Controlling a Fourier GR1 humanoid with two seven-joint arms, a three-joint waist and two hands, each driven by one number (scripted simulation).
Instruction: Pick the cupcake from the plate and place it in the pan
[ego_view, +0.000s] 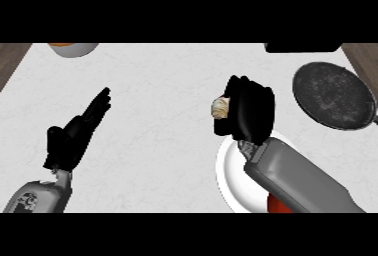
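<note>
Counter (162, 90), pale and marbled, fills nearly the whole head view, with a strip of brown wood showing at its far left and far right edges. Next in size is the right forearm (299, 177), a grey sleeve coming in from the lower right and lying across a white plate (227, 172), so that only the plate's left rim and part of its face show; a small red patch peeks out below the arm at the plate's lower edge. The dark round pan (334, 102) sits at the right, well apart from the plate and beyond it. The right hand (247, 112) is above the plate's far rim, its black fingers curled round the cupcake (220, 107), of which only a pale tan bit shows at the hand's left side, between plate and pan. The left hand (74, 135) shows at the left, fingers straight and holding nothing. A bowl (72, 48) with an orange inside is cut off at the top left, and a black object (303, 47) at the top right.
</note>
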